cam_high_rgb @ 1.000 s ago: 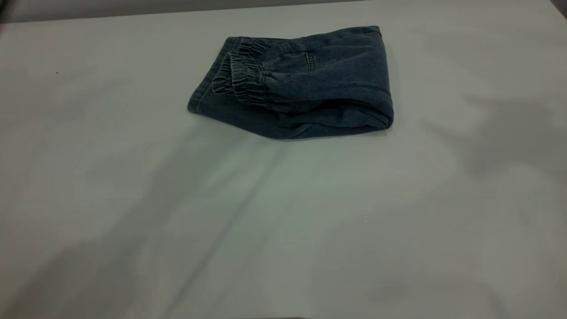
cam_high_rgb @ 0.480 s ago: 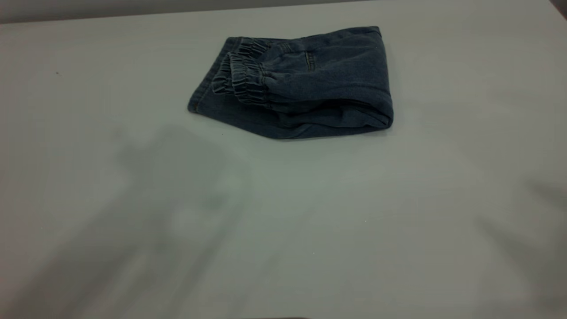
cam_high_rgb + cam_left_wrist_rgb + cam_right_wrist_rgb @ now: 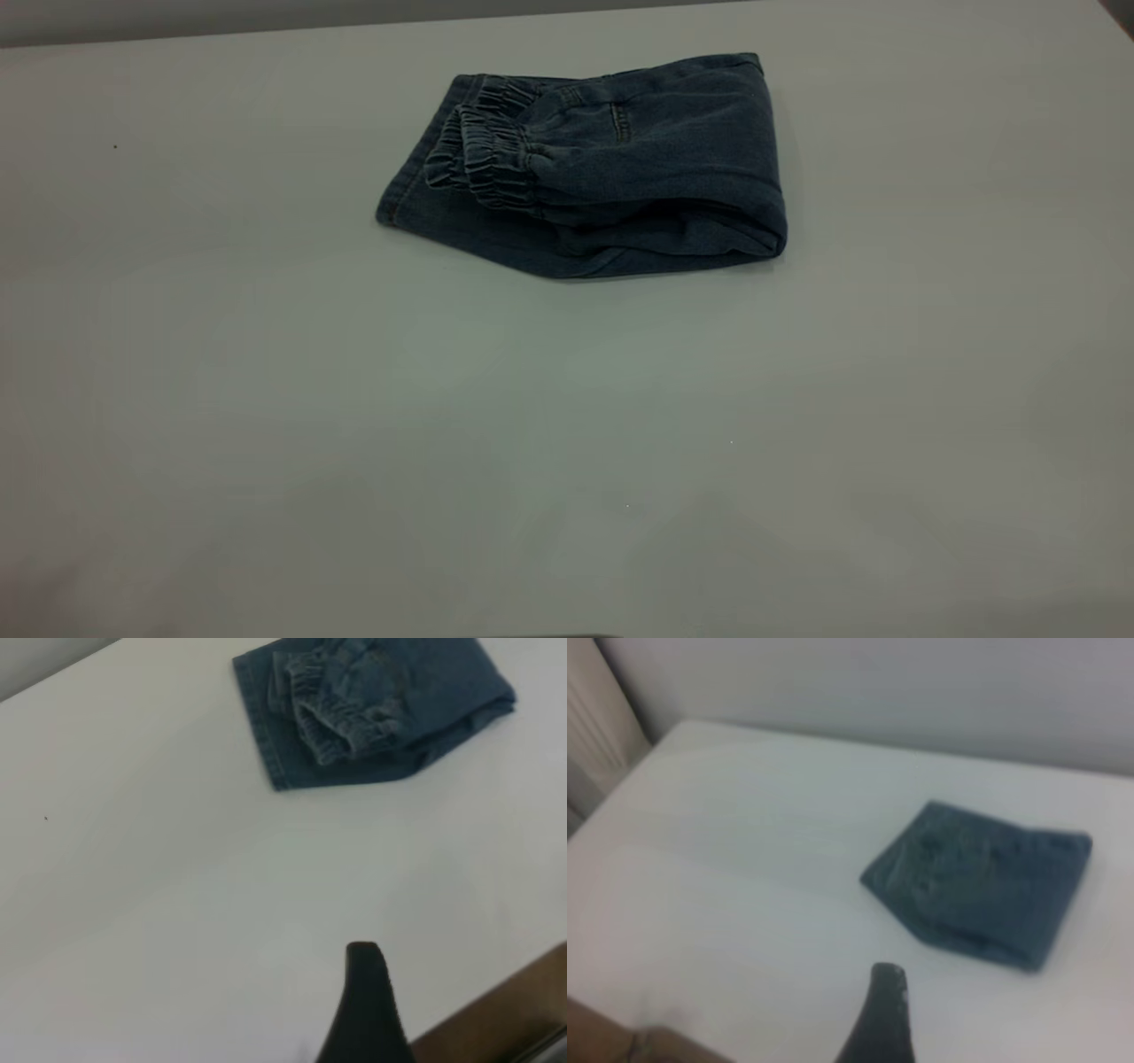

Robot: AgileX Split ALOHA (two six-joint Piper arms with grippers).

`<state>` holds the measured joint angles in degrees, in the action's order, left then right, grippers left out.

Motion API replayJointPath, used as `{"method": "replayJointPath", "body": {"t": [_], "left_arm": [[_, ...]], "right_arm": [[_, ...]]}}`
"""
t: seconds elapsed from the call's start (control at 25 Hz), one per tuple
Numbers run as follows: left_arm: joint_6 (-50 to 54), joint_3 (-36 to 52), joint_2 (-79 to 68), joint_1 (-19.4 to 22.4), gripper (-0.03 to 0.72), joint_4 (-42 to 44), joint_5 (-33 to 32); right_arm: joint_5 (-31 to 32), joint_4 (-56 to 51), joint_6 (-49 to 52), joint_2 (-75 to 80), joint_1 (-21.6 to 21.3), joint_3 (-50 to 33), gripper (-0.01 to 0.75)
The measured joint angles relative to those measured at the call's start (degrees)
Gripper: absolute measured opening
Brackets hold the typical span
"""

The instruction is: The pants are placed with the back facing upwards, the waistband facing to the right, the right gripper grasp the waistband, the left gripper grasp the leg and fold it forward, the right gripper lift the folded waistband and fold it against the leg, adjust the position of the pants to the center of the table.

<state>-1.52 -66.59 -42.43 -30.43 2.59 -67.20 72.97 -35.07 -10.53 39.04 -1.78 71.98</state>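
The table fills the exterior view; the folded pants lie at its upper centre. Neither gripper touches them: the left gripper and right gripper hang well apart from them, whether clenched or released I cannot tell. The ruffled waistband sits on top, left.

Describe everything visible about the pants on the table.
The pants are blue faded denim, folded into a compact bundle. The gathered waistband lies on top toward the exterior view's left, over a flat stitched hem; the rounded fold is at the right. They rest on the white-grey table, toward its far side. No gripper touches them.
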Motion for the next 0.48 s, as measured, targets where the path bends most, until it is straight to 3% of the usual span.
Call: {"method": "replayJointPath", "body": {"t": [0.24, 0.48], "left_arm": [[-1.81, 10.59, 16.41, 0.00, 0.504, -0.94, 0.00], [-3.05, 19.54, 23.20, 0.00, 0.504, -7.04, 0.00]], "right_arm": [[0.16, 2.86, 0.06, -11.79, 0.00, -11.99, 0.581], [0.22, 7.30, 0.11, -22.71, 0.00, -22.03, 0.556]]}}
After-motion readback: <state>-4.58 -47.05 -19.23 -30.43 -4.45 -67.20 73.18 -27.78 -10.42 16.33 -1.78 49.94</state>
